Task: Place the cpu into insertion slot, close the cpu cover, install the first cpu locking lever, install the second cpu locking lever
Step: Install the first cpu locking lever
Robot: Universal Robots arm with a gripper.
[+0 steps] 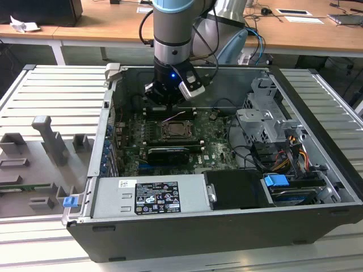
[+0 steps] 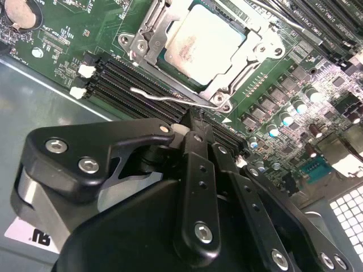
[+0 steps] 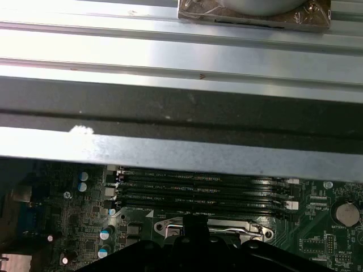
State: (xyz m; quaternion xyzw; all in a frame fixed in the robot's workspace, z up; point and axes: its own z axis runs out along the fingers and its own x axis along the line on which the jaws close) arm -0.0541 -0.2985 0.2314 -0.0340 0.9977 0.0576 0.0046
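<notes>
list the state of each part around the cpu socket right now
cpu: seated flat in the insertion slot
cpu cover: closed down around the cpu
locking lever: wire arm raised beside the socket, gripper tip next to it
gripper: shut, holding nothing

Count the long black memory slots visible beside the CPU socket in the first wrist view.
4 memory slots, stacked parallel between the case wall and the socket's metal frame. More may be hidden behind the gripper.
</notes>
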